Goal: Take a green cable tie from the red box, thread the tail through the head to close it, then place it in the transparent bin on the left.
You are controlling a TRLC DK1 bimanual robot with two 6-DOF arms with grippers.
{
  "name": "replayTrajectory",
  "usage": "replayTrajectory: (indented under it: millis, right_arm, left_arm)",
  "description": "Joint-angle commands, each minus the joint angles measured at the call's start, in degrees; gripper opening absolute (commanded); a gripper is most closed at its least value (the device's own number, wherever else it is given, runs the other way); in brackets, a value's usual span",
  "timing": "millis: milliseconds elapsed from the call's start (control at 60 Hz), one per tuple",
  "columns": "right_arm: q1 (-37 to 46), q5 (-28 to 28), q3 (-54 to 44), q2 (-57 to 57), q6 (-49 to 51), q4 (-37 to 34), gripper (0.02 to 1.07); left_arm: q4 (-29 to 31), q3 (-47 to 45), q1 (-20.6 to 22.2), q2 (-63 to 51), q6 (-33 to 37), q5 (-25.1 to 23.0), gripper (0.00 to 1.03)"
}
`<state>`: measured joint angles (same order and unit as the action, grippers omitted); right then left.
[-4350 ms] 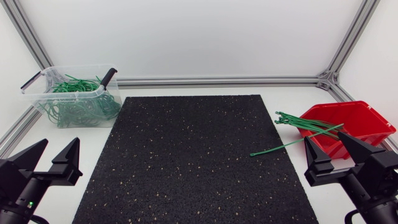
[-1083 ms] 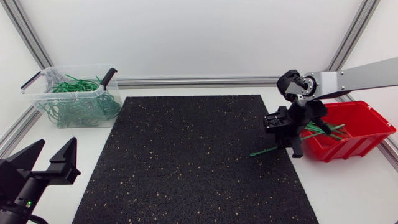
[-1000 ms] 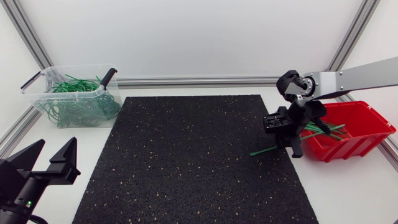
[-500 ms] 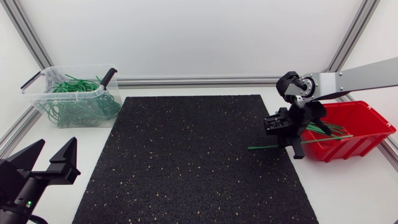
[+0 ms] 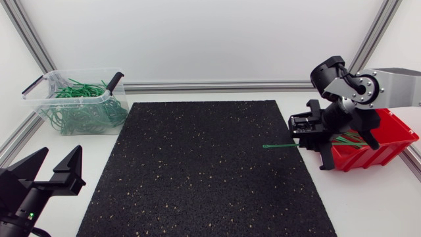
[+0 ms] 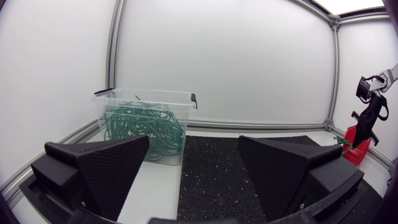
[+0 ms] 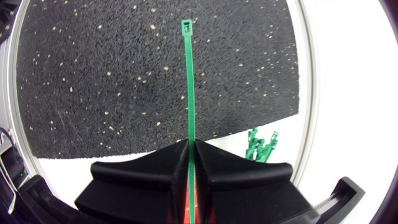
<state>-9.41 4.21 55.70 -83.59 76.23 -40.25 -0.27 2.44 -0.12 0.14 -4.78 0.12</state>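
1. Open flat lane is running across mat [image 5: 197, 164] from right tool [image 7: 189, 149] to transparent bin [image 5: 66, 99].
2. Clamped in right tool, cable tie [image 7: 188, 81] is sticking out over the mat's right edge.
3. Just behind right tool, red box [image 5: 368, 157] is blocking.
4. Bin top is standing open, with black handle [image 5: 115, 80] jutting up at the rim.
5. At the surface's [image 5: 368, 210] near-left corner, left tool [image 5: 63, 158] is sitting with fingers spread, well apart from the bin.

Right arm [image 5: 395, 85]: a silver-grey link at the upper right of the head view, with a black joint [image 5: 331, 72] and a round end cap [image 5: 364, 89] beside it.
Right gripper [image 5: 301, 142]: matte black, with a blocky body. In its own wrist view the fingers [image 7: 137, 177] are broad wedges with smooth sloped faces.
Left gripper [image 5: 58, 163], lower left: matte black with pointed wedge fingers. There is a small green light [image 5: 24, 215] on the body.
In the left wrist view, the finger faces [image 6: 112, 168] show a fine woven texture.
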Motion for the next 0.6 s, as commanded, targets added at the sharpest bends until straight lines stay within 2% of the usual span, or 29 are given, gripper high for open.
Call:
replayTrajectory:
  millis: [0,200,400,583]
  right_arm:
    - [-2.1,-0.8,-2.3,4.4,-4.1,1.0,0.08]
    - [-9.2,-0.3,-3.4,11.6,-15.2,3.5,0.08]
    - [-17.4,2.9,-2.1,15.1,-25.0,4.4,0.08]
    - [-22.8,5.0,1.5,15.6,-32.7,3.7,0.08]
  left_arm:
    - [1.0,-2.3,0.6,0.6,-1.2,0.0,1.00]
    - [1.0,0.2,2.1,0.0,-2.0,-0.4,1.00]
    - [0.0,5.6,2.2,-7.1,-4.4,-0.9,1.00]
    - [-0.1,11.7,2.1,-14.1,-8.8,-4.9,1.00]
